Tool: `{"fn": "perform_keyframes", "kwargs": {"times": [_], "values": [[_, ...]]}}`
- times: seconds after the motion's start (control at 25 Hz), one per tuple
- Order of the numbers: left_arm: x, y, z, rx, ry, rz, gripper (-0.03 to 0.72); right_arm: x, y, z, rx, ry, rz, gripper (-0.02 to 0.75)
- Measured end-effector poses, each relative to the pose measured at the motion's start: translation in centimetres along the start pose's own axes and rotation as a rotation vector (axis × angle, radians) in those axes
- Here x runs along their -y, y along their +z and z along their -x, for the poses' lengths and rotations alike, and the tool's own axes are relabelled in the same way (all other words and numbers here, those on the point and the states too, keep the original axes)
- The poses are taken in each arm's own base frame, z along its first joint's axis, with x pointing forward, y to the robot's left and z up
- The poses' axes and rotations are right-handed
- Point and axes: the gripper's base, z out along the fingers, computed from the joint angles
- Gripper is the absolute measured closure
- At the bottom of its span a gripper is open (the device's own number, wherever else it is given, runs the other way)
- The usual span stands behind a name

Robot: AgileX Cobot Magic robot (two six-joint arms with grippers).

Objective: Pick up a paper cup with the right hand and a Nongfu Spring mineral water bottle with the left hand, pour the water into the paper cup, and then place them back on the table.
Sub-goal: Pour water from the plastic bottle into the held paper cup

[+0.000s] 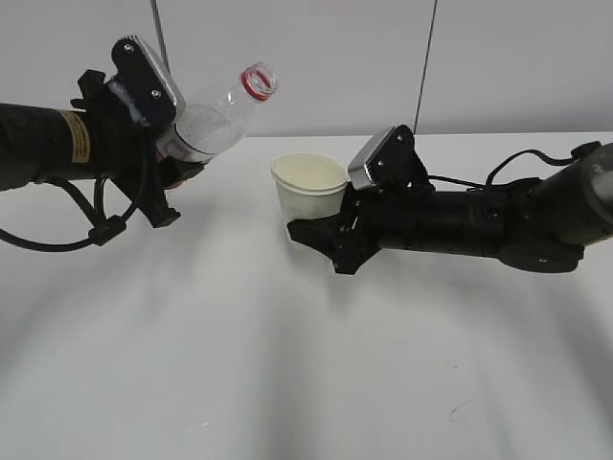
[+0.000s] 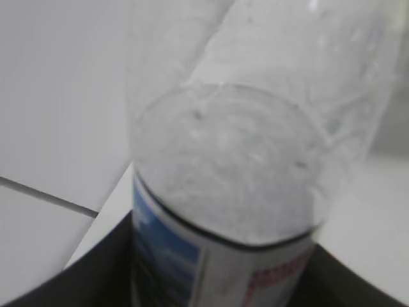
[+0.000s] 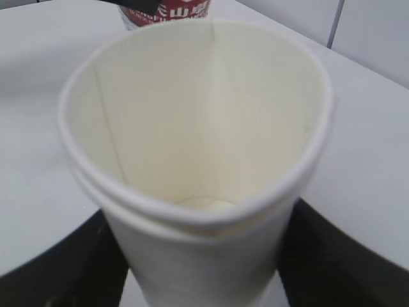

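Note:
My left gripper (image 1: 170, 163) is shut on the Nongfu Spring mineral water bottle (image 1: 218, 117). It holds the bottle above the table, tilted with its open red-ringed mouth up and to the right. The bottle fills the left wrist view (image 2: 236, 166), its label between the black fingers (image 2: 70, 281). My right gripper (image 1: 321, 233) is shut on the paper cup (image 1: 308, 187), upright, right of and below the bottle's mouth. In the right wrist view the cup (image 3: 198, 160) is squeezed slightly oval between the fingers (image 3: 57, 268). Its inside looks pale; I cannot tell how much water it holds.
The white table (image 1: 287, 364) spreads in front of both arms, with small dark scuffs at the front right (image 1: 460, 410). A grey wall with two dark vertical seams (image 1: 427, 57) stands behind. A black cable (image 1: 57, 240) loops under the left arm.

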Motion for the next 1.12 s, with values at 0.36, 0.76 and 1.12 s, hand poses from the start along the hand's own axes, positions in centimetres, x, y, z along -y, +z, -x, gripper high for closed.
{"fn": "perform_keyframes", "kwargs": {"times": [0.36,0.76,1.12], "values": [[-1.3,0.1,0.8,-0.070,0.130,0.023,0.319,-0.3,0.2,0.1,0.000,0.011,0.010,0.253],[-0.8,0.2,1.1,-0.134,0.325,-0.001,0.324,-0.3,0.2,0.1,0.001,0.010,0.010,0.253],[-1.3,0.3,2.8,-0.159,0.457,0.030,0.325,-0.2,0.3,0.4,0.004,-0.009,0.021,0.253]]}}
